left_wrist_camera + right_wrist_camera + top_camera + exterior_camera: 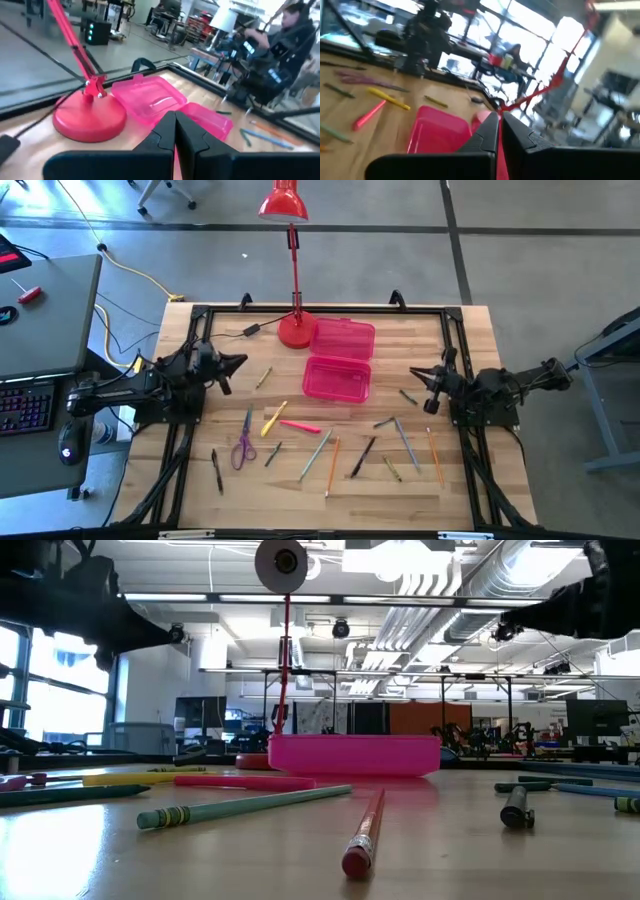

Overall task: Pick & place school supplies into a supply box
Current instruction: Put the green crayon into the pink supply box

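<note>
Both grippers closed and empty, nothing yet picked.
The pink pencil case is flanked by left gripper and right gripper; pens are scattered nearer the table's front.

Grey concrete floor, grey desk, bright windows, ceiling ducts

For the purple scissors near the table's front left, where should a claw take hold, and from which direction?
Come straight down from above on the scissors, which lie flat. Grip across the narrow blades just ahead of the purple handle loops, claw fingers either side. The left claw is the nearer one.
</note>
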